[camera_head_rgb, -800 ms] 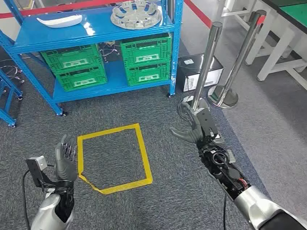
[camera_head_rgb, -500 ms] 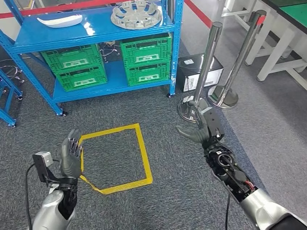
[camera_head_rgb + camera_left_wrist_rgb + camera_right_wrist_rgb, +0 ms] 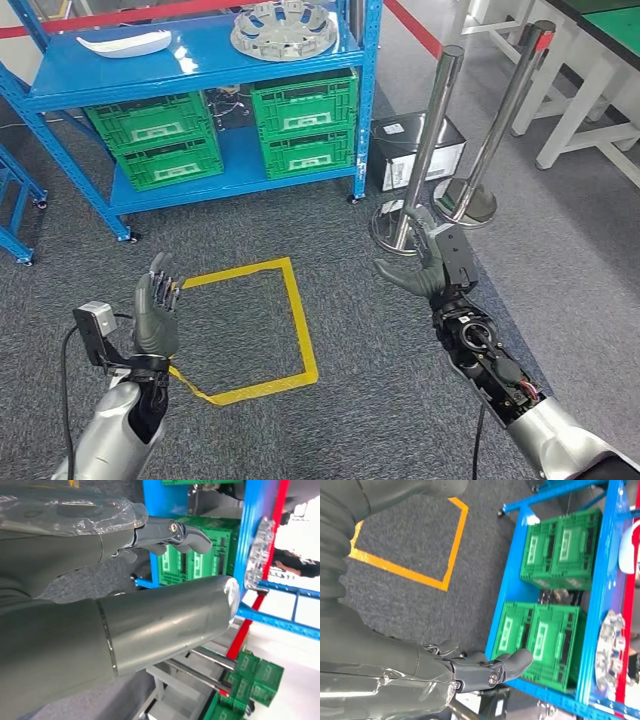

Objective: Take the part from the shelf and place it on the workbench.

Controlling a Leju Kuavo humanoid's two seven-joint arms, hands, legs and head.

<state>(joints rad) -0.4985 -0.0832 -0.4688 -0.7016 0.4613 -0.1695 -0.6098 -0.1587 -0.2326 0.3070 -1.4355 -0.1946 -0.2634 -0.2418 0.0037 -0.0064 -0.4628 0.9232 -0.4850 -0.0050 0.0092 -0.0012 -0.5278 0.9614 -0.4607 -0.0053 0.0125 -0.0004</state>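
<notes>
A round silver metal part lies on the top level of the blue shelf; it also shows edge-on in the left wrist view and in the right wrist view. A white curved part lies further left on the same level. My left hand is raised over the carpet at lower left, fingers spread, holding nothing. My right hand hangs at mid right, fingers apart and empty, well short of the shelf.
Green crates fill the shelf's lower level. A yellow tape square marks the carpet between my arms. Two chrome stanchions and a black box stand right of the shelf. White table legs stand at far right.
The left hand has risen and moved forward toward the shelf; it has come up and right to the tape square's corner, the right hand has shifted slightly right.
</notes>
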